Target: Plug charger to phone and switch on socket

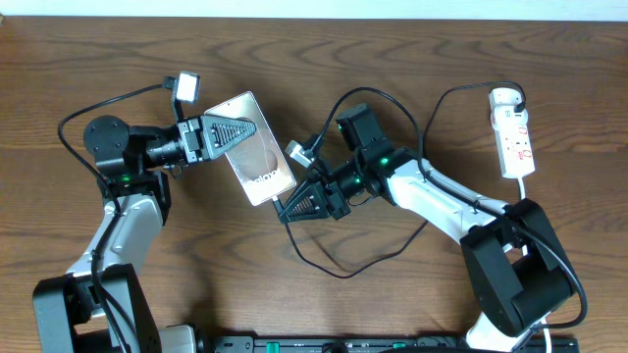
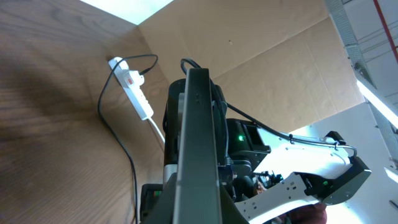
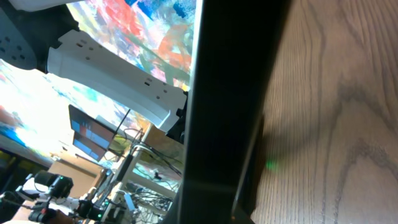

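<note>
The phone (image 1: 260, 162) is tilted, its upper end clamped in the left gripper (image 1: 257, 127), one ribbed finger lying flat across its shiny face. At the phone's lower edge sits the right gripper (image 1: 285, 209), fingers drawn narrow. The thin end of the charger (image 1: 345, 277) runs in under the upper finger and appears pinched there. The plug tip itself is hidden, so whether it is in the phone's port cannot be told.

From there the black cable loops over the table (image 1: 392, 39) below the phone. It then climbs, well away to the phone's right, to the white plug head (image 1: 503, 98) seated in the top end of the socket (image 1: 514, 137).

Only the overhead view shows both grippers meeting the phone. The left wrist view shows the phone edge-on as a dark upright slab. Beyond it are the right arm (image 2: 311, 186) with a green light, the socket's red switch, and a cardboard wall (image 2: 261, 56) farther back. The right wrist view is partly blocked by a dark slab, with wood grain to one side and a robot arm, a colourful wall, a monitor and cables on the other.
</note>
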